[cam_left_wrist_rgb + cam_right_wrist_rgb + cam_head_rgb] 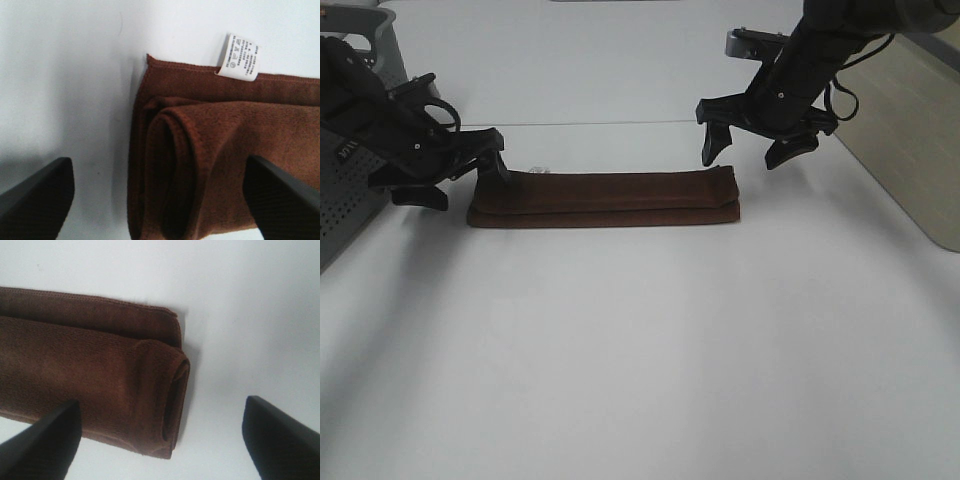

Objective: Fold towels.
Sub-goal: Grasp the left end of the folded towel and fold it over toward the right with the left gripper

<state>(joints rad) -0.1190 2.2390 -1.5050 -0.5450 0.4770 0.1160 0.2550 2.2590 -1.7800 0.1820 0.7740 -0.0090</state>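
Note:
The dark reddish-brown towel (605, 198) lies on the white table (640, 360), folded into a long narrow strip running left to right. My left gripper (465, 185) stands open at its left end, with the fingers apart and nothing between them. In the left wrist view the towel's rolled end (210, 150) and its small white tag (239, 57) lie below the open left gripper (160, 200). My right gripper (750, 150) hangs open just above the strip's right end. The right wrist view shows that folded end (100, 375) beneath the open right gripper (162, 440).
A grey perforated stand (350, 210) stands at the table's left edge beside the left arm. The table's right edge (895, 195) runs diagonally, with a beige panel (920, 120) beyond it.

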